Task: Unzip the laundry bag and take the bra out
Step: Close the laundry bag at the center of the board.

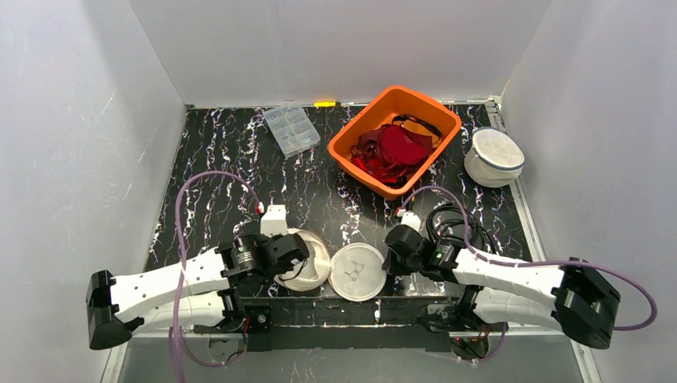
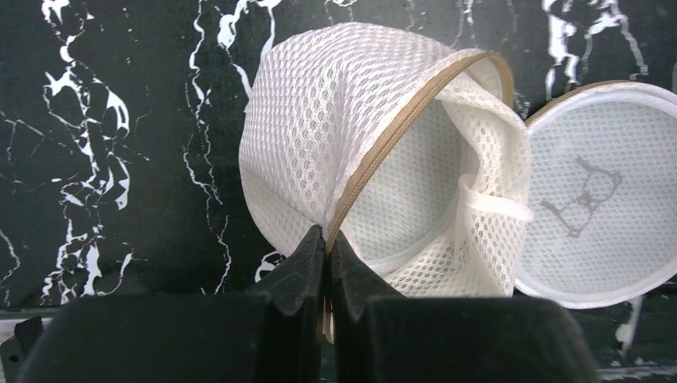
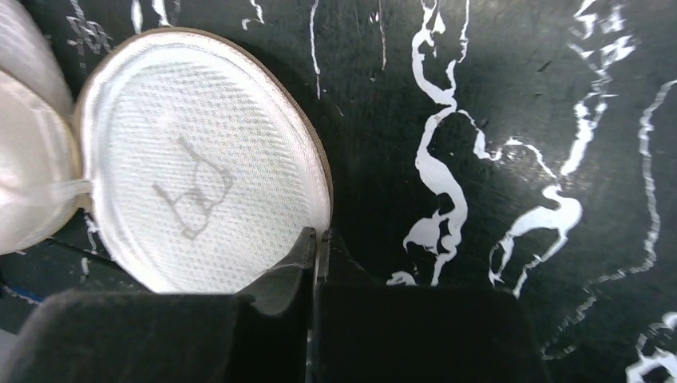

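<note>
The white mesh laundry bag (image 1: 313,267) lies unzipped at the near table edge, spread like a clamshell. Its domed half (image 2: 319,120) has a tan zipper (image 2: 399,128) along the rim. My left gripper (image 2: 327,235) is shut on that zipper edge at its near end. The flat round lid (image 3: 199,159), printed with a grey bra outline, lies to the right. My right gripper (image 3: 318,235) is shut on the lid's near right rim. Only white mesh shows inside both halves. Red bras (image 1: 395,148) lie heaped in the orange bin.
The orange bin (image 1: 351,144) stands at the back centre. A clear compartment box (image 1: 291,129) is to its left, with a small yellow object (image 1: 325,104) behind at the wall. A second white mesh bag (image 1: 493,157), closed, sits at the back right. White walls enclose the table.
</note>
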Tool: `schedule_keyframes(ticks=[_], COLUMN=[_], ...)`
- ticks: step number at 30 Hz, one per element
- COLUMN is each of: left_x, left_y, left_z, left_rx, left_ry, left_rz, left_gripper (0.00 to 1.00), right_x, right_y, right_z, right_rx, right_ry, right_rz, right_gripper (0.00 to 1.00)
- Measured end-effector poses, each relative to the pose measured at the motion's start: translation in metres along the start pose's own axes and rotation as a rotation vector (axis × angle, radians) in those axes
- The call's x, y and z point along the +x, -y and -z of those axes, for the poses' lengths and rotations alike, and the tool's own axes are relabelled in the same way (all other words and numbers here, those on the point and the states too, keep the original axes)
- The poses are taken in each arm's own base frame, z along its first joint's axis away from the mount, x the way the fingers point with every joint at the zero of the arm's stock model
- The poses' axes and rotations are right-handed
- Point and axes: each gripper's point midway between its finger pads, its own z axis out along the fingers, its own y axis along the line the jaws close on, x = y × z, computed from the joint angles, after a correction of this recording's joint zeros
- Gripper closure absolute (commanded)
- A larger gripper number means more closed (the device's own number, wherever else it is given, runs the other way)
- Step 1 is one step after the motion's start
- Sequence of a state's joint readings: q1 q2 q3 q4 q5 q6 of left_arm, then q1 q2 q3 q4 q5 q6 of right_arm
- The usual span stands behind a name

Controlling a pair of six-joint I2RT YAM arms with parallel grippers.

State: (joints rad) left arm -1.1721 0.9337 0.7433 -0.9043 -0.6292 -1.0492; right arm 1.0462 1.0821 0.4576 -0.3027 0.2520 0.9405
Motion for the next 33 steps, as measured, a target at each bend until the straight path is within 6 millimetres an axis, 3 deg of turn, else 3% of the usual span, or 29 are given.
schedule_keyframes(ticks=[4, 9, 13, 16, 24, 31, 33], left_x=[-0.007, -0.023, -0.035, -0.041, -0.052, -0.082, -0.09], left_y=[0.005, 0.02, 0.039, 0.056, 0.1, 0.098, 0.095], left_z=[0.008, 0.024, 0.032, 0.031, 0.016, 0.03, 0.037], left_rx=[0.069, 0.214, 0.312, 0.35, 0.323, 0.348, 0.373], left_ry=[0.023, 0.08, 0.117, 0.126, 0.093, 0.119, 0.139], left_rz=[0.037, 0.099, 0.113, 0.09, -0.015, 0.073, 0.101], left_gripper=[1.0, 1.0, 1.0, 1.0, 1.0, 1.0, 1.0], right_x=[-0.023, -0.087, -0.126, -0.141, -0.17, -0.227, -0.234], right_y=[-0.009, -0.049, -0.071, -0.077, -0.085, -0.101, -0.105], right_z=[0.026, 0.088, 0.134, 0.157, 0.194, 0.281, 0.289], right_rx=[-0.014, -0.09, -0.13, -0.135, -0.065, -0.08, -0.095], right_ry=[0.064, 0.236, 0.336, 0.373, 0.393, 0.584, 0.616], right_rz=[0.022, 0.055, 0.096, 0.133, 0.259, 0.295, 0.298], right_gripper=[0.99, 0.99, 0.99, 0.99, 0.99, 0.99, 0.99])
